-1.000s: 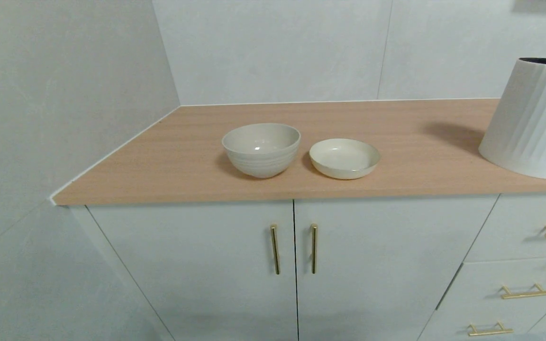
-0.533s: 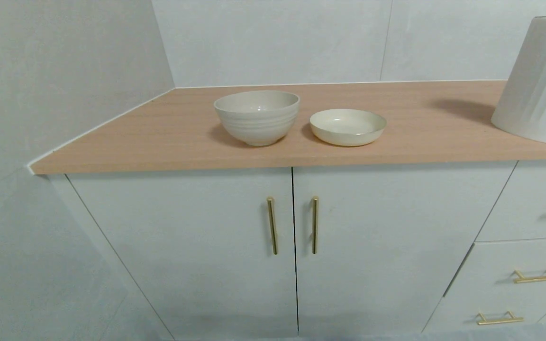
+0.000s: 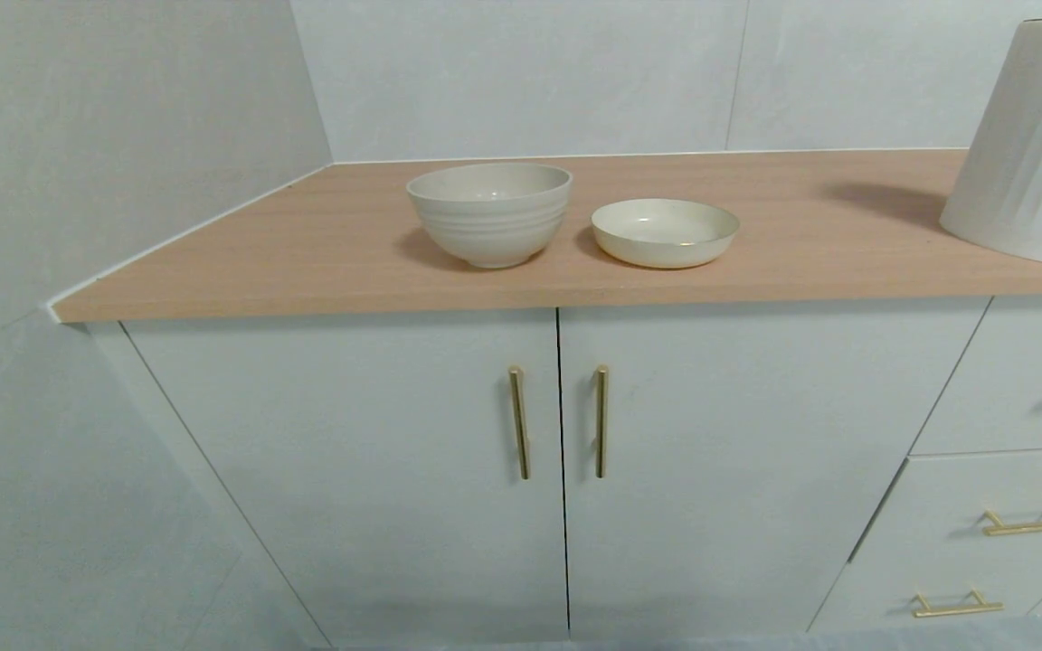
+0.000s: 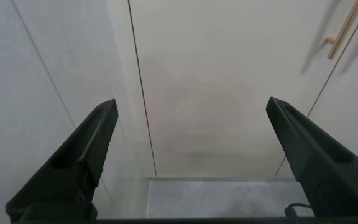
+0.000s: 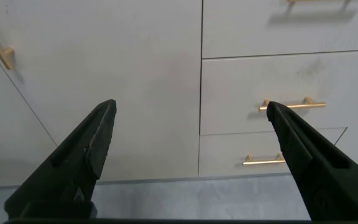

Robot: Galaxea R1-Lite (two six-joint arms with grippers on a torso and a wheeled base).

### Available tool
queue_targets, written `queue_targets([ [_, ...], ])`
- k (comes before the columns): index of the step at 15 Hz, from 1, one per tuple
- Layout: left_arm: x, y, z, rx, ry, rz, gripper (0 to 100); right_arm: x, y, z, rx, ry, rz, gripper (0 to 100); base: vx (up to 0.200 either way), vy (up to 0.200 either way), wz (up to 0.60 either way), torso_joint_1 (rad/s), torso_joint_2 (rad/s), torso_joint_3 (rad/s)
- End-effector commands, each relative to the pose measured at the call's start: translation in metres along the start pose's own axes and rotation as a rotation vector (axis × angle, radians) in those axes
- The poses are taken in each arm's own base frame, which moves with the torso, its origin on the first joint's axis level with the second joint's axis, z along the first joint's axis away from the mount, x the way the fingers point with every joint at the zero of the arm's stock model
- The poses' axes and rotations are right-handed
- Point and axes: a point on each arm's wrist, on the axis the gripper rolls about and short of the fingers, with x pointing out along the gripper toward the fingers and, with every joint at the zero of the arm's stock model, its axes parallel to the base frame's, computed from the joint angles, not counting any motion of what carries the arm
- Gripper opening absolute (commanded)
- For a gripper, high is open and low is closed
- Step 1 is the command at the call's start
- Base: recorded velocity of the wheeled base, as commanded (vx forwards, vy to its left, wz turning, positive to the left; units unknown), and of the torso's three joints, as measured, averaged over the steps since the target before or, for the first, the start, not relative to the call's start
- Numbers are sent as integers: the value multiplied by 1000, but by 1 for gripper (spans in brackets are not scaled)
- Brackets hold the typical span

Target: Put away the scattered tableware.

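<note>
Bowl (image 3: 489, 212) sits on the counter (image 3: 304, 262), shallow dish (image 3: 664, 232) just beside it on the right, both above shut cupboard doors (image 3: 376, 470). Left gripper (image 4: 190, 109) hangs low before the cabinet front, spread wide, holding nothing. Right gripper (image 5: 189, 107) is likewise wide and empty, facing the drawers (image 5: 278, 87). This looks like the approach stage, nothing grasped yet. The next move probably calls for pulling a door handle (image 3: 518, 421) or raising an arm to the bowl.

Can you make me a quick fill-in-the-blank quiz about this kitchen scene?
The deep bowl sits to the robot's ____ of the shallow dish. The cabinet doors below them are ____. The left gripper and right gripper are both ____.
Missing words: left; closed; open.
</note>
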Motion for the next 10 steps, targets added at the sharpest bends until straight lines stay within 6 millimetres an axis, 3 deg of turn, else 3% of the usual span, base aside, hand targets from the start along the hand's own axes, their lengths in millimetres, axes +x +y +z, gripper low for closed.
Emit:
queue_targets([
  [1, 0, 0, 0, -1, 0, 1, 100, 0, 0, 0, -1, -1, 1, 100, 0, 0, 0, 0, 0, 0],
  [7, 0, 0, 0, 1, 0, 1, 100, 0, 0, 2, -52, -10, -4, 100, 0, 0, 0, 0, 0, 0],
  [8, 0, 0, 0, 1, 0, 1, 100, -4, 1, 20, -46, -111, 12, 100, 0, 0, 0, 0, 0, 0],
  [10, 0, 0, 0, 1, 0, 1, 100, -6, 3, 35, -50, -114, 87, 100, 0, 0, 0, 0, 0, 0],
])
